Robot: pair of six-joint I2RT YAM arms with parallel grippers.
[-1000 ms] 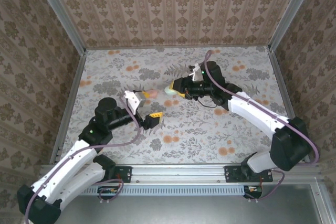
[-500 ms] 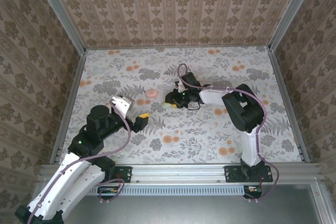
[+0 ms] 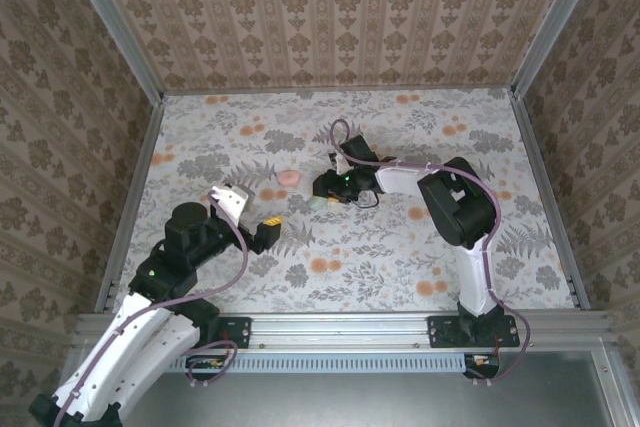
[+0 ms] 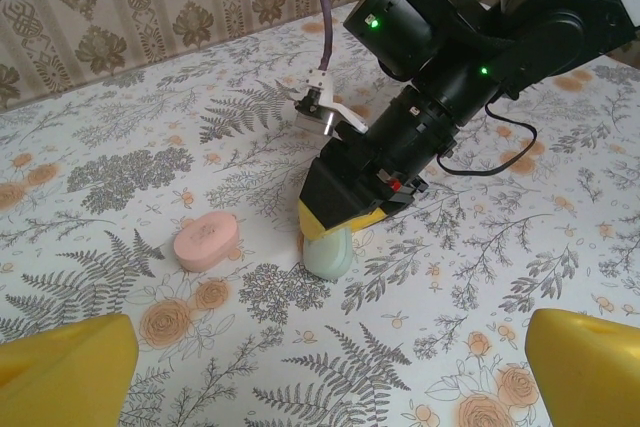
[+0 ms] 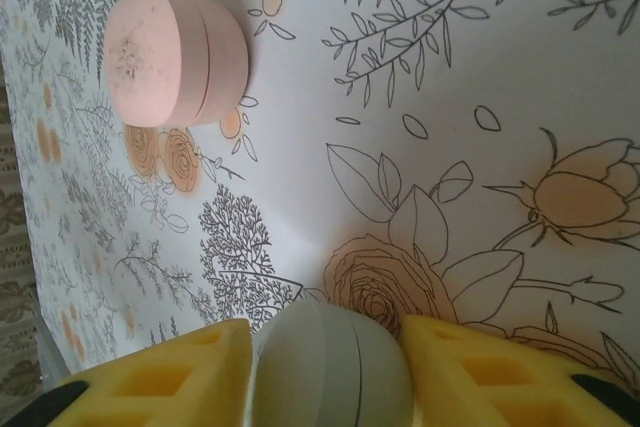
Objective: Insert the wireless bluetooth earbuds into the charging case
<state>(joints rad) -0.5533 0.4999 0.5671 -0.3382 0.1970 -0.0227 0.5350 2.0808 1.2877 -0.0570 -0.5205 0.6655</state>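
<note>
Clamped between the yellow pads [image 5: 160, 379] of the right gripper [image 3: 326, 193]: the pale green case [image 3: 318, 202], lid shut, low against the floral tabletop [image 3: 400, 267]. With jaws narrowed to the width of that case, one pad pressed to each side, as seen close up from the right wrist.

Placed just to the right of the pink case [image 3: 289, 177] in the overhead view and slightly nearer the arm bases. Not touching it, with a strip of printed leaves between the two. Pink case likewise shut, lying flat on the tabletop, its seam line visible from the right wrist.

Also on the near side of the pink case, a little to its left and toward the arm bases: the left gripper [image 3: 272, 223], with jaws spread wide and nothing between them. From the left wrist, yellow fingertips [image 4: 65, 372] at both lower corners. Beyond them, the pink case left of centre and the green case to its right, tucked under the black-and-yellow tip of the right gripper.
</note>
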